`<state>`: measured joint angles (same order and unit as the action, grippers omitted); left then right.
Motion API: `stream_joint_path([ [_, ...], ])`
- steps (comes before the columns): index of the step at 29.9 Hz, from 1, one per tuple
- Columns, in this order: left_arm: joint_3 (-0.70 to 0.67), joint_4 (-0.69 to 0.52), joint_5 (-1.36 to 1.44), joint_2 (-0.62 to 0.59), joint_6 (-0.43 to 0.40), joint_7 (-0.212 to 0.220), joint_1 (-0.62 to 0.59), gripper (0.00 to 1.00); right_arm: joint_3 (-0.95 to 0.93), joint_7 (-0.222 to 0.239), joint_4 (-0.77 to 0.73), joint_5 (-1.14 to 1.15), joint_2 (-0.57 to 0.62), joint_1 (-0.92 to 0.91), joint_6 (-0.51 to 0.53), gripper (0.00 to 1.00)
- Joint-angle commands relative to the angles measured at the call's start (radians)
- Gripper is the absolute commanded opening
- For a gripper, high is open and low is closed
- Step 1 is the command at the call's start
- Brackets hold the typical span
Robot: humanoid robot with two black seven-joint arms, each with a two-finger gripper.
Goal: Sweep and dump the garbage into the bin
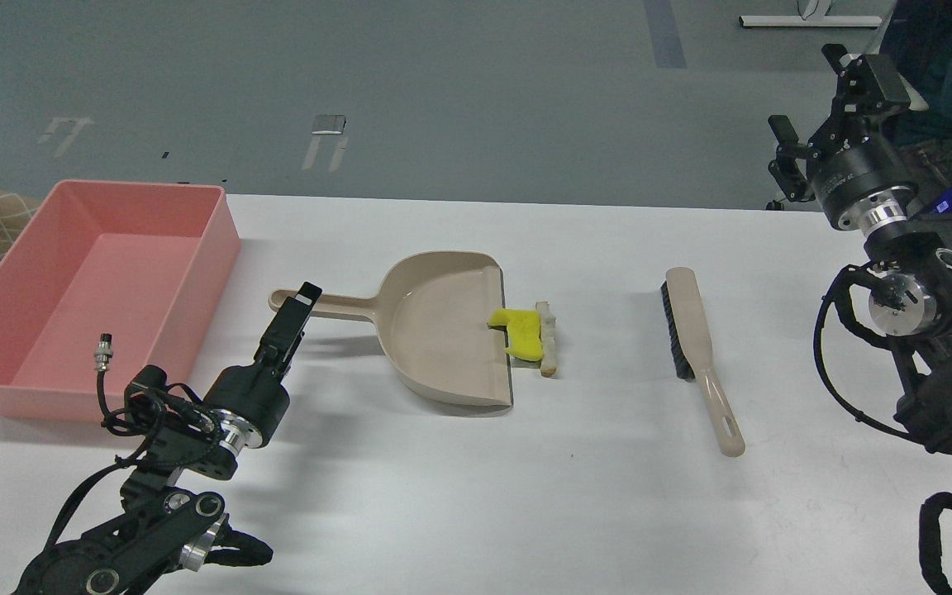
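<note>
Nearest the robot, the left gripper (298,307) reaches toward the handle end of the beige dustpan (443,326), its fingers too dark and edge-on to tell whether they are parted or together, so the step in hand looks like taking hold of that handle. At the pan's open lip lie the yellow foam chunk (520,330) and, just beside it, the tan stick (549,339); the brush (695,347) lies untouched well to the right. Farther back sit the pink bin (220,231) at left and the right gripper (852,74) raised at far right, its state unclear; next, it must come down for the brush.
</note>
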<state>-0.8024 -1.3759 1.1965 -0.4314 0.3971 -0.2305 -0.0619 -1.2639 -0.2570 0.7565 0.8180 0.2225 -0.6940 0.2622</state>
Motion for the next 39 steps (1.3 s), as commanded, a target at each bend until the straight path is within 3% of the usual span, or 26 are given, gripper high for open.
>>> stream_joint_path([
  [1, 0.0, 0.02, -0.002, 0.022, 0.0, 0.002, -0.007, 0.98, 0.0, 0.001, 0.0, 0.0, 0.0, -0.001, 0.0, 1.0],
  [15, 0.0, 0.17, -0.003, 0.103, 0.0, -0.003, -0.085, 0.98, 0.0, 0.001, -0.002, 0.001, 0.0, -0.005, 0.0, 1.0],
  [23, 0.0, 0.196, -0.009, 0.131, 0.0, 0.0, -0.115, 0.98, 0.003, -0.001, -0.003, 0.001, 0.0, -0.002, 0.0, 1.0],
  [29, -0.001, 0.212, -0.02, 0.138, 0.008, 0.003, -0.111, 0.86, 0.003, 0.001, -0.003, 0.001, 0.0, -0.005, 0.0, 1.0],
  [39, -0.003, 0.247, -0.023, 0.154, 0.017, 0.007, -0.115, 0.8, 0.003, -0.001, -0.005, 0.001, 0.001, -0.019, 0.003, 1.0],
])
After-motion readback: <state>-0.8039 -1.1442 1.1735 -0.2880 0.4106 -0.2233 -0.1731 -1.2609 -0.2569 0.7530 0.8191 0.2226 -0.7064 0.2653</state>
